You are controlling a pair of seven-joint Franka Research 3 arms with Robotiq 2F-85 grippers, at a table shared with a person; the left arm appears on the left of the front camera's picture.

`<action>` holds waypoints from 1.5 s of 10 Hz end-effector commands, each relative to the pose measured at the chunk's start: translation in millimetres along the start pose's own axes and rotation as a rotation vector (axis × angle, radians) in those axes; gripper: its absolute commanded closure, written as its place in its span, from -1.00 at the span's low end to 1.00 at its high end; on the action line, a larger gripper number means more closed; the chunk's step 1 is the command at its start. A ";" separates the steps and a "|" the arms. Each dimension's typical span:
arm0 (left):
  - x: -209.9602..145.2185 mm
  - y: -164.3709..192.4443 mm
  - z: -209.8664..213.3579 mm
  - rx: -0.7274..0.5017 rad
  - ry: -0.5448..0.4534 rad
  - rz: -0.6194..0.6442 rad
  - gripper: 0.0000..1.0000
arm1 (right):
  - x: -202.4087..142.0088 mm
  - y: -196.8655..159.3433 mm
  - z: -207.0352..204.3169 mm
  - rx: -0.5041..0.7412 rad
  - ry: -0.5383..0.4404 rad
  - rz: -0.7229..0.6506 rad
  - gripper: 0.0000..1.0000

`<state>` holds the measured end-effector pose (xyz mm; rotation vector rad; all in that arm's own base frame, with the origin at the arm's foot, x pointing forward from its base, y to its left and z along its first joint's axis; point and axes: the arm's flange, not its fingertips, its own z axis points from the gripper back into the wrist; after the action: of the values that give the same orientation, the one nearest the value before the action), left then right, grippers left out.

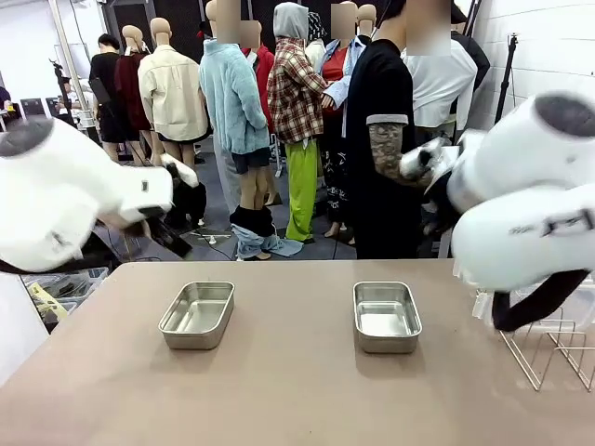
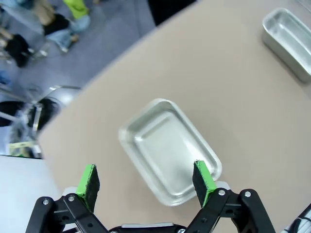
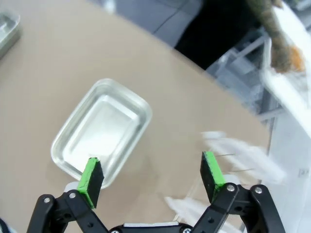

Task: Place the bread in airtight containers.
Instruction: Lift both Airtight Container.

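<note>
Worktop, beige, seen from the robot's side, carries two steel pans that stand well apart near its middle: the left pan and the right pan. Both are upright and open-topped, and their shiny floors are bare. The left arm and right arm are raised above the worktop at either side.

Left wrist view: the left jaws are spread wide and grip nothing. One of their green left pads hangs above the near end of the left pan.

Right wrist view: the right jaws are likewise spread wide and hold nothing. One of the right pads hangs over the near corner of the right pan.

A wire rack stands at the worktop's right edge. A person in a black top stands at the far side, behind the right pan.
</note>
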<state>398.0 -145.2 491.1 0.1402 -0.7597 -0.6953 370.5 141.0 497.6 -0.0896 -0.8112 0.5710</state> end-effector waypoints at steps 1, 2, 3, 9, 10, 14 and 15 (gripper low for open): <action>3.5 40.9 42.4 0.140 0.045 0.080 -1.00 | -39.2 -34.5 77.8 -0.156 -0.068 -0.152 -1.00; -0.6 62.4 54.0 0.127 0.057 0.100 -1.00 | -63.1 -59.4 104.7 -0.189 -0.081 -0.226 -1.00; -5.4 94.5 62.8 0.085 0.062 0.116 -1.00 | -91.1 -99.5 124.2 -0.215 -0.081 -0.327 -1.00; -26.5 158.8 34.1 0.071 0.147 0.260 -1.00 | -203.2 -214.7 86.6 -0.085 0.123 -0.638 -1.00; -31.5 157.4 42.2 0.089 0.144 0.178 -1.00 | -181.8 -245.7 131.2 -0.126 0.087 -0.624 -1.00; -31.5 157.4 42.2 0.089 0.144 0.178 -1.00 | -181.8 -245.7 131.2 -0.126 0.087 -0.624 -1.00; -31.5 157.4 42.2 0.089 0.144 0.178 -1.00 | -181.8 -245.7 131.2 -0.126 0.087 -0.624 -1.00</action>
<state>438.5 -2.1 560.7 0.1875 -0.6594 -0.4654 288.5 -177.5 543.8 0.0144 -0.7518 -0.0797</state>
